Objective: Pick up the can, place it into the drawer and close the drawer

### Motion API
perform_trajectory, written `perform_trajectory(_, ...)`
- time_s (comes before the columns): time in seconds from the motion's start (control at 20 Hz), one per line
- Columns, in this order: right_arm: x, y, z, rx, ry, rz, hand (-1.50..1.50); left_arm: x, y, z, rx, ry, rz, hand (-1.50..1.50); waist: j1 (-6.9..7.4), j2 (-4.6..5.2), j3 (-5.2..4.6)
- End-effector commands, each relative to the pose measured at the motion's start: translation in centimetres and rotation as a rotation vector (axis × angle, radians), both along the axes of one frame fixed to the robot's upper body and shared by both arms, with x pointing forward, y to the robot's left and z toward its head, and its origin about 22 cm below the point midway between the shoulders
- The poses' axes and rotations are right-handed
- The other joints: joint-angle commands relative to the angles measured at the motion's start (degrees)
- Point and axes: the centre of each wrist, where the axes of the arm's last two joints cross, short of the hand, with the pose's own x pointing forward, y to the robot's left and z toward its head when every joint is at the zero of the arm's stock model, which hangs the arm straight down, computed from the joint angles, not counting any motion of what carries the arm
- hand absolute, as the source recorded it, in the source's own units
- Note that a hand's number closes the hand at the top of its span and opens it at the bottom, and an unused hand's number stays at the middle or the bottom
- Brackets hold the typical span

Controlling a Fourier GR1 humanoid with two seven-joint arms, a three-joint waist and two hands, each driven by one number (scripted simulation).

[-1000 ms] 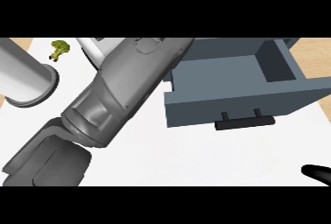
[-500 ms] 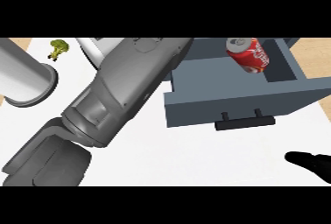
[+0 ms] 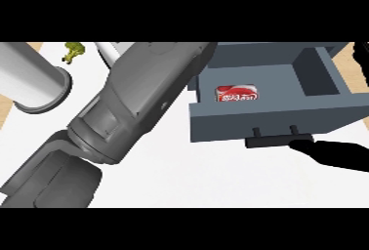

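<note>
A red can (image 3: 236, 94) lies on its side inside the open grey-blue drawer (image 3: 324, 114), near its left wall. My left forearm (image 3: 137, 107) crosses the view from the lower left up to the top edge. It covers the drawer's left corner, and its hand is out of sight. My right hand (image 3: 338, 155) comes in from the right edge, a dark shape with its fingers stretched leftward. Its tip (image 3: 301, 145) is at the drawer's black handle (image 3: 272, 141). It holds nothing.
A large pale grey cylinder (image 3: 32, 80) lies at the left on the white counter (image 3: 216, 180). A small green item (image 3: 72, 52) sits at the top left beside a white object (image 3: 108, 51). A wooden surface (image 3: 352, 49) shows at the top right.
The can came into view above the drawer's back and now lies lower inside it. My right hand moved up and left from the lower right edge to the handle. The left forearm stayed put.
</note>
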Motion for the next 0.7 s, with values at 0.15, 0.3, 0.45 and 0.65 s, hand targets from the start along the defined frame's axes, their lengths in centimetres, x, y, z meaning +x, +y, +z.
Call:
perform_trajectory(0.15, 4.5, 3.4, -3.0, -0.204, 0.017, -0.026, -1.5, 0.4, 0.5, -0.9, 0.029, -0.022, 0.009, -1.5, 2.37, -0.17, -0.04)
perform_trajectory(0.3, 5.7, 3.8, -5.2, -0.285, 0.042, -0.054, -1.5, 0.6, 0.8, -0.9, 0.042, -0.022, 0.007, -1.5, 3.08, -0.73, -0.07)
perform_trajectory(0.45, 7.5, 4.6, -6.2, -0.374, 0.046, -0.077, -1.5, 1.0, 1.7, 0.5, 0.029, -0.026, 0.004, -1.5, 3.14, -0.61, -0.07)
perform_trajectory(0.65, 9.8, 6.2, -8.3, -0.414, 0.041, -0.081, -1.5, 1.0, 2.0, -0.1, 0.024, -0.009, -0.017, -1.5, 4.46, -1.25, -0.11)
